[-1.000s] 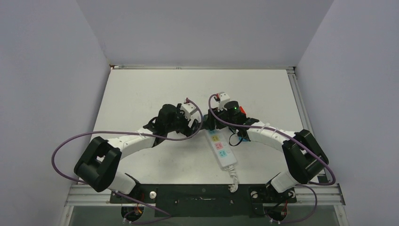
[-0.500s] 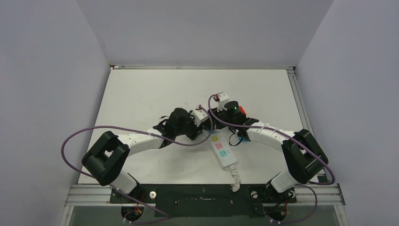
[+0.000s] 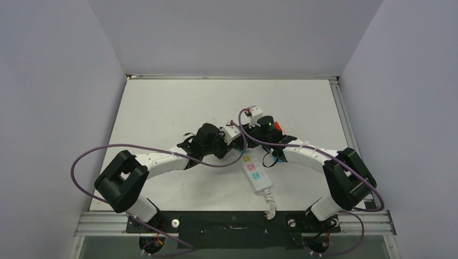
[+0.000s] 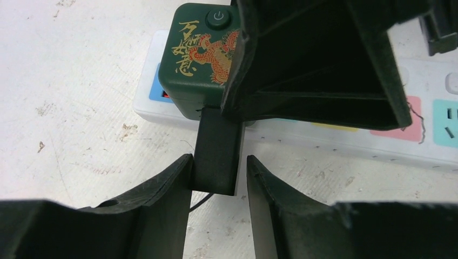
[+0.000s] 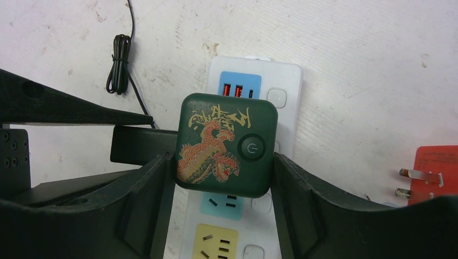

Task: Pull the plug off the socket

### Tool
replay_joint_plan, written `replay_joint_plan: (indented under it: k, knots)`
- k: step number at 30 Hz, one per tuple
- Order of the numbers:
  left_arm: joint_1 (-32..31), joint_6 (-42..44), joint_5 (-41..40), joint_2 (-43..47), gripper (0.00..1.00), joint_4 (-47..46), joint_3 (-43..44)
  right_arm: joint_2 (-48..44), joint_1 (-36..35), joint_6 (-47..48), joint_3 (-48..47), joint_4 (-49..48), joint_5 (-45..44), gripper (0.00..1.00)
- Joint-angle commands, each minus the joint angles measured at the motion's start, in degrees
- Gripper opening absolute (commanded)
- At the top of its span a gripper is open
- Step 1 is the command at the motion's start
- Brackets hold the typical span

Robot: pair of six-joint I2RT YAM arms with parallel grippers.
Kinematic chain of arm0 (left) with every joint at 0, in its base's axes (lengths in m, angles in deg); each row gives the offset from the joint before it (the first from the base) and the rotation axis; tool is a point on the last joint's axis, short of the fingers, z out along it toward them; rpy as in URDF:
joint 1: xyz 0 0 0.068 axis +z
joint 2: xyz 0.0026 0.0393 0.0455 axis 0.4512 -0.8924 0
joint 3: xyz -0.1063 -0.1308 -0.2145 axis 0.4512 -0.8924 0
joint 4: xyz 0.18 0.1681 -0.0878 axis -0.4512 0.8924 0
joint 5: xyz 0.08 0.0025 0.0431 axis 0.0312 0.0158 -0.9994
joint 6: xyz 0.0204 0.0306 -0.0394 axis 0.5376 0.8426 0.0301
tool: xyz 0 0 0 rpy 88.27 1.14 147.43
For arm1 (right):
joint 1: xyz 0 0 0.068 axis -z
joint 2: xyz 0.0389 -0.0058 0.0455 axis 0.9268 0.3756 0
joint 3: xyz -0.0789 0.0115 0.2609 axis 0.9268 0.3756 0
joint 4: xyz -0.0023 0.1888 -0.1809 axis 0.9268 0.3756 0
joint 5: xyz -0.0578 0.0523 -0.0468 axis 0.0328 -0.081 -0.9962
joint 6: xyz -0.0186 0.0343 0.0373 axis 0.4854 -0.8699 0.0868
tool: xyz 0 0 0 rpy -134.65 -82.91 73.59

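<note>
The plug (image 5: 226, 145) is a dark green square block with a gold and red dragon. It is held above the far end of the socket (image 5: 283, 116), a long white strip (image 3: 254, 171) with pastel outlets. My right gripper (image 5: 222, 162) is shut on the plug, one finger against each side. A black connector (image 4: 216, 151) sticks out of the plug's (image 4: 202, 48) side. My left gripper (image 4: 217, 162) has closed onto this connector: the left finger presses it, the right finger stands a sliver off. In the top view both grippers (image 3: 240, 141) meet over the socket's far end and hide the plug.
A red adapter (image 5: 432, 172) with bare metal prongs lies on the table just right of the socket. A thin black cable, partly bundled (image 5: 118, 65), runs from the connector across the table. Purple arm cables (image 3: 162, 148) loop over the left side. Grey walls enclose the table.
My left arm shifted slightly right near the socket's far end and its jaws narrowed from wide open onto the black connector. The right arm and the plug have not moved.
</note>
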Motion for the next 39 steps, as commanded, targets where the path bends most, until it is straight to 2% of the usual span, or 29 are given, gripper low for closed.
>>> replay_joint_plan:
  k: [1,7,12,16,21,26,31,35,39]
  knots:
    - [-1.18,0.63,-0.61,-1.27,0.35,1.95,4.39,1.43,0.29,-0.28,0.41,-2.9,1.32,0.05]
    - [-0.11,1.99,-2.81,-1.44,0.21,4.55,5.68,-1.06,0.28,1.36,2.04,-5.0,6.03,0.05]
    - [0.53,2.2,-2.75,-0.73,0.13,4.57,5.67,-1.72,0.22,1.86,2.58,-5.88,7.77,0.05]
    - [0.48,2.0,-1.98,-0.59,0.07,4.66,5.75,-0.89,0.27,1.56,2.41,-5.75,6.44,0.05]
    - [0.11,-0.29,-0.68,-0.5,0.0,3.68,6.01,-0.51,0.34,0.54,2.56,-5.1,0.64,0.05]
    - [-1.65,-1.2,-0.11,-0.5,0.0,3.73,6.35,0.31,0.88,-0.95,2.32,-3.72,-5.57,0.05]
    - [-2.71,-1.42,1.04,-0.54,0.0,4.18,6.84,1.13,2.01,-1.83,2.4,-3.37,-6.56,0.05]
    - [-2.64,0.07,-0.18,-0.72,0.0,5.36,7.29,0.87,2.11,-1.45,2.68,-4.17,-4.94,0.05]
    - [-0.24,2.29,0.62,-0.39,0.0,8.71,9.27,-1.83,2.11,-0.43,4.85,-7.78,1.46,0.05]
